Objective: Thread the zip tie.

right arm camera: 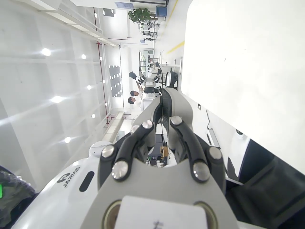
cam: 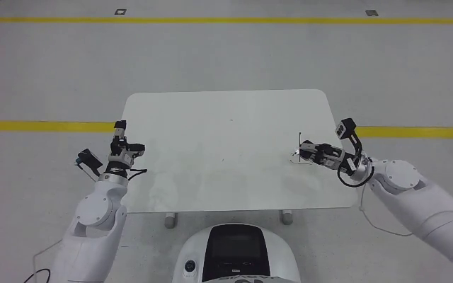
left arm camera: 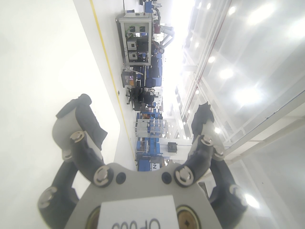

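Looking down, I see my right gripper [cam: 301, 153] over the right side of the table [cam: 212, 141], jaws pressed together on the zip tie [cam: 300, 141] — a thin dark strip standing upright, I think, though it is very faint. My left gripper [left arm camera: 143, 103] hangs at the table's left edge — fingers spread wide, holding nothing.

Bench [cam: 226, 134]: plain white. Floor [cam: 226, 60]: pale grey, crossed by yellow stripes [cam: 212, 20]. Zip tie [cam: 299, 143]: thin, black. Left end effector [left arm camera: 143, 104]: black fingers [left arm camera: 87, 120], grey plate [left arm camera: 143, 189], silver screws. Right end effector [right arm camera: 164, 101]: same black and grey. Arms [cam: 99, 212]: white.
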